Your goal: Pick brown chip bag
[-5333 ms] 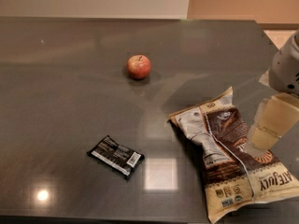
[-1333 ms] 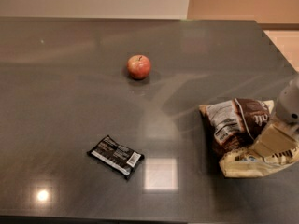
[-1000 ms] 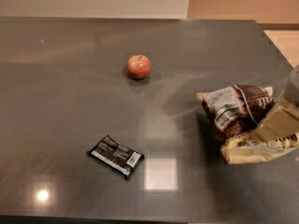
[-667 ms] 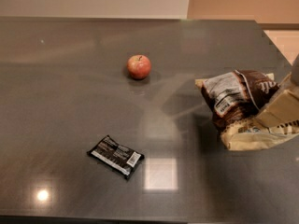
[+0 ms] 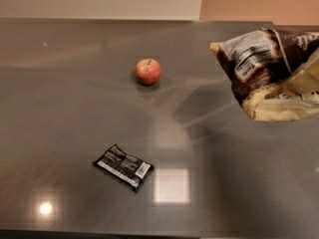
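Note:
The brown chip bag (image 5: 259, 66) hangs crumpled in the air at the right, above the dark table (image 5: 75, 108). Its white nutrition panel faces left and its cream edge hangs at the bottom. Its shadow lies on the table to the lower left of it. My gripper (image 5: 305, 78) is at the right edge of the view, shut on the bag's right side. Only one tan finger shows; the rest is out of view.
A red apple (image 5: 148, 71) sits at mid table. A small black wrapped bar (image 5: 123, 166) lies near the front left. The table's far edge meets a pale wall; a right corner shows near the top right.
The gripper has lifted the bag up off the table and raised it toward the upper right. The apple and the black bar have not moved.

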Tool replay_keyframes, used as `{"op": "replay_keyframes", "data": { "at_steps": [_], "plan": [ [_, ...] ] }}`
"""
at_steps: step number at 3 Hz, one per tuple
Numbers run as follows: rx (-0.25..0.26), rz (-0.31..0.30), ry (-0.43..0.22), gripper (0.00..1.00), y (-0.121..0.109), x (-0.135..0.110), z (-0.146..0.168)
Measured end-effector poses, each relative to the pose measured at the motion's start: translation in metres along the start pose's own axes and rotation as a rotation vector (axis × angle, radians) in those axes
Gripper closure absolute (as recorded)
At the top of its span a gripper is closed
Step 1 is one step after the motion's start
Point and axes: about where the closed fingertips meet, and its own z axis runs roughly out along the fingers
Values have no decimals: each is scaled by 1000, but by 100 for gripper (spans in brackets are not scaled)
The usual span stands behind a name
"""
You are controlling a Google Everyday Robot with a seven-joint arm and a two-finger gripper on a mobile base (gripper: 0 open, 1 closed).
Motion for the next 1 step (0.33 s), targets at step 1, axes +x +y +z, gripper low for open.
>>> {"op": "replay_keyframes", "data": {
  "at_steps": [1],
  "plan": [
    [32, -5, -32, 100, -4, -9, -6]
  ]
}}
